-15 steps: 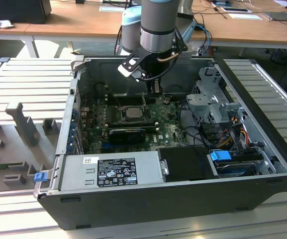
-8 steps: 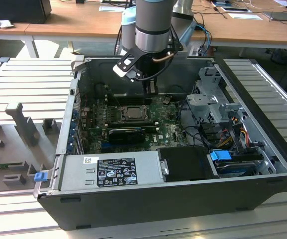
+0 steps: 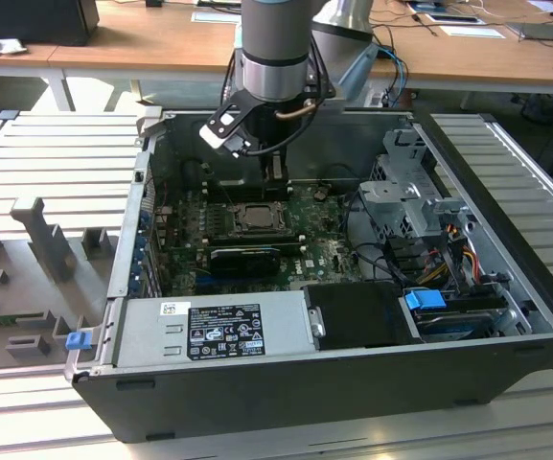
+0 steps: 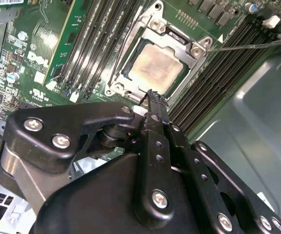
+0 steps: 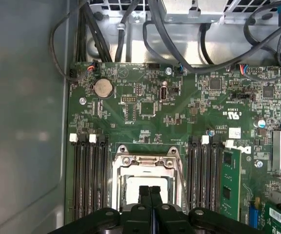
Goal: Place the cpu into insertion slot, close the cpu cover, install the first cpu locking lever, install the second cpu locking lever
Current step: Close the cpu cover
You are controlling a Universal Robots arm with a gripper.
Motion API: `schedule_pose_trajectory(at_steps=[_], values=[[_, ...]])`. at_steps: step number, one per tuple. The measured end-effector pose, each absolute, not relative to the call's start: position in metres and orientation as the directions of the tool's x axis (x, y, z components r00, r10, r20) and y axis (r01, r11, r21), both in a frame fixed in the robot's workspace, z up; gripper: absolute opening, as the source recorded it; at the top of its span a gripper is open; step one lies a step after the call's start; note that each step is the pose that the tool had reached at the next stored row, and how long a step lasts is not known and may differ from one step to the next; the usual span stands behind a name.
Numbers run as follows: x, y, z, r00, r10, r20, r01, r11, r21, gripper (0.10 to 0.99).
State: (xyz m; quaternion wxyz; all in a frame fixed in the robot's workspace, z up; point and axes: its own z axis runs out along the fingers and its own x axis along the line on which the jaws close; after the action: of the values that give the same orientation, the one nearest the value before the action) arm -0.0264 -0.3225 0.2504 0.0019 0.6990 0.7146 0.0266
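In the exterior view the arm (image 3: pixel 274 57) reaches down into an open computer case (image 3: pixel 506 240). The gripper (image 3: pixel 274 174) hangs just above the green circuit board (image 3: pixel 319 251), near the far edge of the insertion slot (image 3: pixel 226 222). The cpu (image 3: pixel 255 216) shows as a pale square seated in that slot.

In the second wrist view the gripper (image 4: pixel 152 95) has its two fingers pressed flat together with nothing between them (as narrow as it can go). Its tip stands just beside the socket's edge, and I cannot tell whether it touches. The cpu (image 4: pixel 157 68) lies flat in the insertion slot (image 4: pixel 112 87). The cpu cover (image 4: pixel 178 43) is down around it, its cut-out centre leaving the chip's top bare. A thin locking lever (image 4: pixel 247 47) sticks out from one socket corner across the black memory slots (image 4: pixel 213 92).

In the first wrist view the closed gripper (image 5: pixel 150 190) overlaps the cpu (image 5: pixel 130 187), with the cpu cover (image 5: pixel 145 162) framing the chip. Memory slots (image 5: pixel 89 175) run along both sides of the socket, and dark cables (image 5: pixel 179 53) loop past the board's far edge.
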Motion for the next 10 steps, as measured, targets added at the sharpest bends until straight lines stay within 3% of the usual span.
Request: schedule_pose_trajectory(at_steps=[10], values=[[-0.041,-0.3225,0.2401,-0.031,0.999,0.035,0.999,0.03,0.041,0.106]])
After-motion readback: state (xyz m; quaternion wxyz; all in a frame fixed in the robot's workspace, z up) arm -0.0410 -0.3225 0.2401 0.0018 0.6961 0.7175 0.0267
